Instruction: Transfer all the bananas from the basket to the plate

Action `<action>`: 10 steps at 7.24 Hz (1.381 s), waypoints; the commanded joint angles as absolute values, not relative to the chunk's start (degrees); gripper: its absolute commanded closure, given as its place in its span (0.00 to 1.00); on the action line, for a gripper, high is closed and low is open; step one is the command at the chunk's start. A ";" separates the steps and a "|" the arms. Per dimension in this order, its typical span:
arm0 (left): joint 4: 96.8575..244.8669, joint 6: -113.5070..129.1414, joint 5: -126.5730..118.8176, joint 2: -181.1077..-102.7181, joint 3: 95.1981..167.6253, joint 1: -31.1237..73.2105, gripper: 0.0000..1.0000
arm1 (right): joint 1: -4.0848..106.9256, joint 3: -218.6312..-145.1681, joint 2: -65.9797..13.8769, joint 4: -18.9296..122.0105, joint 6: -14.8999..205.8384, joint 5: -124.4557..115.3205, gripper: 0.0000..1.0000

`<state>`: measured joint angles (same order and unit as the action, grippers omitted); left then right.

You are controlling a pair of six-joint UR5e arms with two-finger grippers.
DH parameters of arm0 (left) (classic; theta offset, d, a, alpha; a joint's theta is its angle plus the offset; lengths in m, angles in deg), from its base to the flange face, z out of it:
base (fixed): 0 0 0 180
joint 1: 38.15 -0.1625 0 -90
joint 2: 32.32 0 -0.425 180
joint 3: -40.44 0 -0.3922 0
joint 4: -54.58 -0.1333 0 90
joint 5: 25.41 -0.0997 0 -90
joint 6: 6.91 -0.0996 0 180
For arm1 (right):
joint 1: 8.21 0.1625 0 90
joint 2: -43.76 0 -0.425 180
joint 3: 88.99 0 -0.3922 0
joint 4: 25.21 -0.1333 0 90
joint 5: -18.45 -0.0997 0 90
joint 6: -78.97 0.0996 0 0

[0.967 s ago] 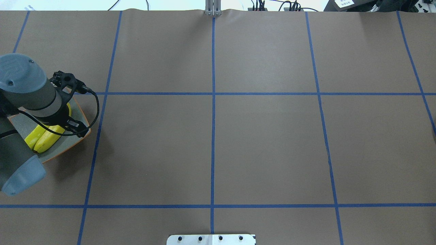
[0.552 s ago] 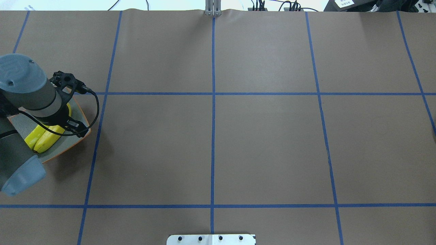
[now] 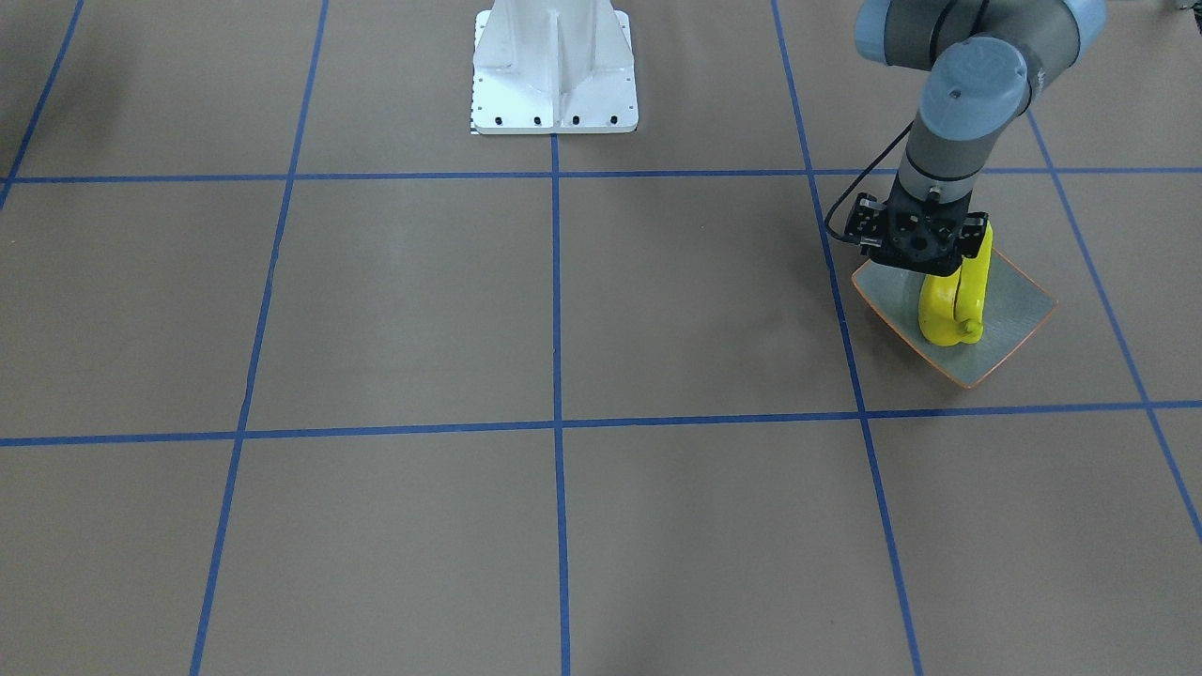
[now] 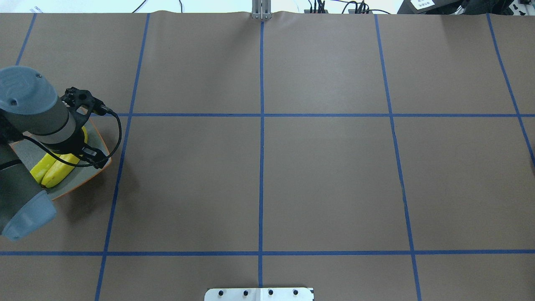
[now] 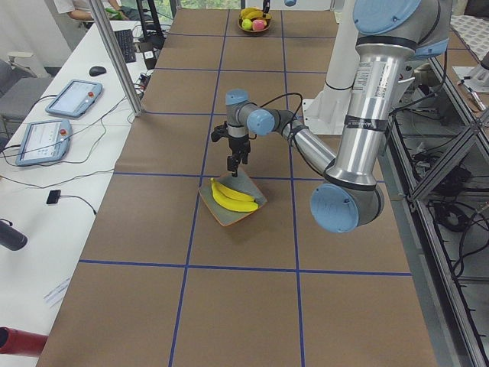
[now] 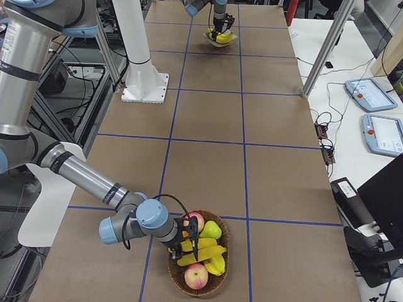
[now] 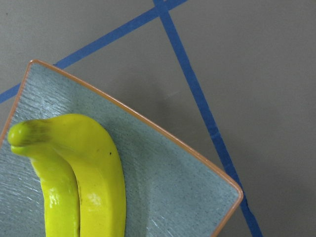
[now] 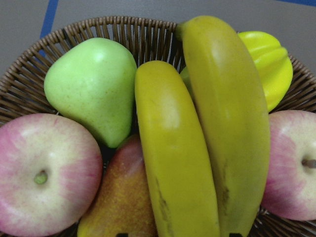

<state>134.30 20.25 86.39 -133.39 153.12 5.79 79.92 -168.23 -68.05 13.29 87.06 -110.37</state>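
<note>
Two bananas lie side by side, touching, on the plate at the left side of the table. In the overhead view the left arm covers their far ends and part of the plate. The left gripper hangs over the plate. Its fingers are spread wide apart.

Two more bananas lie across the middle of the wicker basket at the table's right end, among a green pear, two apples, a brown pear and a ridged yellow fruit. The basket is outside the overhead and front views. The right gripper hovers just over these bananas; its fingers are apart, but I cannot tell just how far, or whether they are moving.
</note>
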 commanded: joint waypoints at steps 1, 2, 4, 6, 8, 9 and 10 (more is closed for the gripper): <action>134.30 20.24 86.39 -133.39 153.12 5.79 0.01 | 83.69 -169.06 -67.26 13.38 86.36 -115.80 1.00; 134.30 20.24 86.47 -133.39 153.12 5.79 0.01 | 87.20 -169.50 -66.55 13.46 86.18 -119.32 1.00; 134.30 20.33 86.47 -133.39 153.03 5.79 0.01 | 89.60 -172.74 -66.37 13.47 86.00 -118.75 1.00; 134.30 20.25 86.56 -133.39 153.03 5.79 0.01 | 89.44 -174.33 -63.05 14.08 88.01 -117.34 1.00; 134.56 20.94 86.82 -135.13 152.60 5.79 0.01 | 85.51 -175.29 -59.35 13.65 100.17 -118.65 1.00; 134.48 23.04 86.91 -136.46 152.85 5.79 0.01 | 79.74 -177.65 -58.38 13.38 107.55 -118.92 1.00; 134.56 24.36 89.18 -136.38 155.46 5.79 0.01 | 75.50 -179.94 -56.28 11.72 113.36 -119.09 1.00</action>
